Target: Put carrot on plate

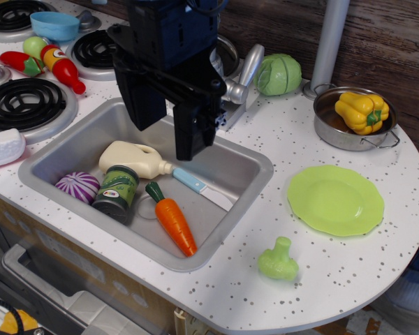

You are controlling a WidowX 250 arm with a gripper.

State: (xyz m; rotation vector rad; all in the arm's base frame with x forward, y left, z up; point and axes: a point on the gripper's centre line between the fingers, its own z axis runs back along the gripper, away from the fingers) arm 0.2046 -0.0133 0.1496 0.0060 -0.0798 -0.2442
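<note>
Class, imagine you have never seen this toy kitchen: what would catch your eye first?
Probably the big dark gripper hanging over the steel sink, jaws apart. Below it the bright orange carrot lies in the sink beside a green jar. To the right, a bare lime-green plate sits on the speckled counter.

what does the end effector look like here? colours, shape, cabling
The end effector is matte black and blocky, with two flat, squared-off fingers hanging from a boxy body that looks dark navy toward the top. A thin dark cable loops at its upper right. No markings visible.
</note>
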